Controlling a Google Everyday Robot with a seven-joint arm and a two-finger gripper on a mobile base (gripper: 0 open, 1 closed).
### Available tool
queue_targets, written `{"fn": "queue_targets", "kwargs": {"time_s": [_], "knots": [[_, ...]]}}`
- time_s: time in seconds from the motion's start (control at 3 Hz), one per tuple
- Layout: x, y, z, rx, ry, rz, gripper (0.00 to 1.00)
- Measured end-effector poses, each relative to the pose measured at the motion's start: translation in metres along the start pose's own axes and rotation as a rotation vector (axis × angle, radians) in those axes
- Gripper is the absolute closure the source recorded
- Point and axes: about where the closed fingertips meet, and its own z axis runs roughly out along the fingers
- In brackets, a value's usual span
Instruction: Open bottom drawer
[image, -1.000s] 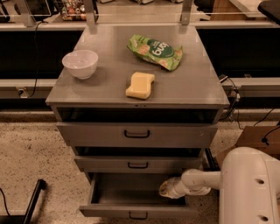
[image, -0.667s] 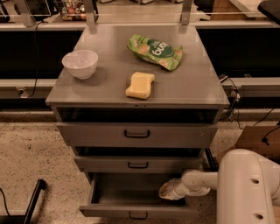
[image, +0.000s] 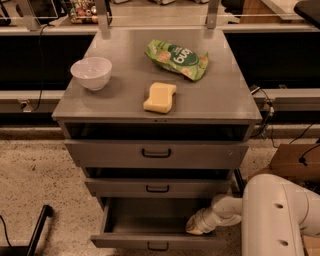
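Camera view: bottom drawer (image: 125, 242) lowest of three, standing well out past two above; gripper (image: 197, 227) down inside its right front corner, close behind front panel; we cannot tell whether clenched or released. Risks we judge: lifting out carelessly could snag middle drawer (image: 200, 188) overhead; sideways drag could skew bottom drawer or push it back in.

On grey metal cabinet top (image: 130, 102): white round bowl (image: 91, 73) at left, yellow rectangular sponge (image: 160, 97) nr front centre, green crinkled snack bag (image: 176, 59) behind it twd right, all apart. Below: tall top drawer front (image: 100, 154) & mid-sized drawer front (image: 120, 188), each w/ black loop handle. Brown cardboard box (image: 295, 161) on speckled floor (image: 40, 175) at right.
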Motion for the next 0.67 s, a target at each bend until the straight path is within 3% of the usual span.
{"fn": "queue_targets", "kwargs": {"time_s": [0.33, 0.67], "knots": [[0.016, 0.019, -0.005, -0.081, -0.006, 0.057, 1.0], [0.022, 0.033, -0.012, -0.124, -0.012, 0.077, 1.0]]}}
